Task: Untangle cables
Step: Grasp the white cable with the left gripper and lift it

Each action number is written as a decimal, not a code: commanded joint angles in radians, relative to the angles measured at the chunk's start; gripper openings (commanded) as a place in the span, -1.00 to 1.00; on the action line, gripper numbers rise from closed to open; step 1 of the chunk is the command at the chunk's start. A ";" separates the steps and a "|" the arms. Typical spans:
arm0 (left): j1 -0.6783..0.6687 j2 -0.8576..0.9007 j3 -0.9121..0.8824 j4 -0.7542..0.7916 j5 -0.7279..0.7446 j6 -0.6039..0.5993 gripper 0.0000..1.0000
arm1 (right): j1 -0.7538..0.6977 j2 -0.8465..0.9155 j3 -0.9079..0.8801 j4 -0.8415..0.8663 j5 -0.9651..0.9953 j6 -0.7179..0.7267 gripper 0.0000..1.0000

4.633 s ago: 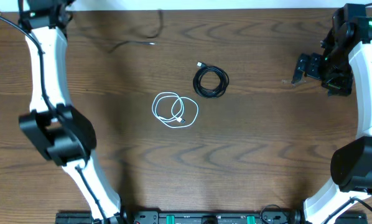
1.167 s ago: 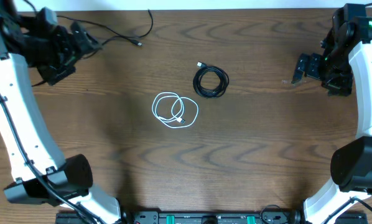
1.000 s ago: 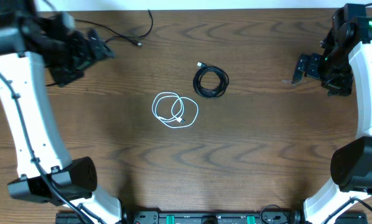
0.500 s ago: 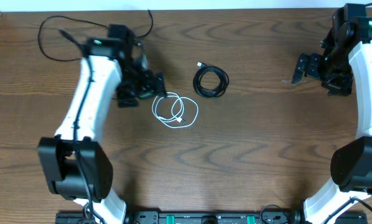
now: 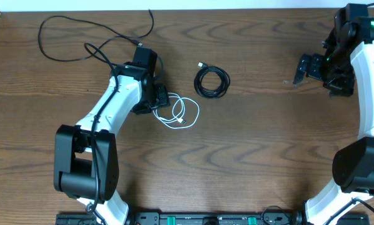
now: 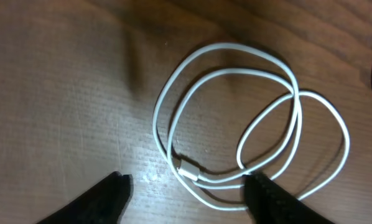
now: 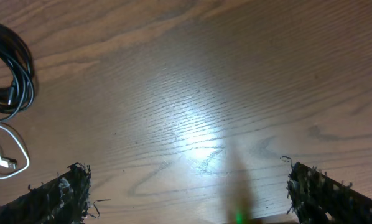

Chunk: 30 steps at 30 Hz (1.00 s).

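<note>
The left arm has swung in from the far-left corner; its left gripper (image 6: pixel 186 200) now hangs over the white cable (image 6: pixel 189 168) near the table's middle. The jaws stand partly apart, astride the loops' near strands, with nothing clamped. The fingertips show blurred at the bottom frame edge. The black coil (image 5: pixel 226 84) lies just right. The right gripper (image 7: pixel 192 202), far right, gapes empty.
</note>
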 commanded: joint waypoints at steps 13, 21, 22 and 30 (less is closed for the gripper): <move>-0.035 0.123 -0.010 0.032 -0.030 -0.032 -0.08 | 0.003 -0.019 0.010 -0.001 0.001 0.013 0.99; -0.035 0.187 -0.010 0.048 -0.062 -0.032 -0.11 | 0.003 -0.019 0.010 -0.001 0.001 0.013 0.99; -0.035 0.187 -0.010 0.049 -0.062 -0.031 -0.17 | 0.003 -0.019 0.010 -0.001 0.001 0.013 0.98; -0.034 0.170 0.016 0.034 -0.062 -0.031 -0.60 | 0.003 -0.019 0.010 -0.001 0.001 0.013 0.99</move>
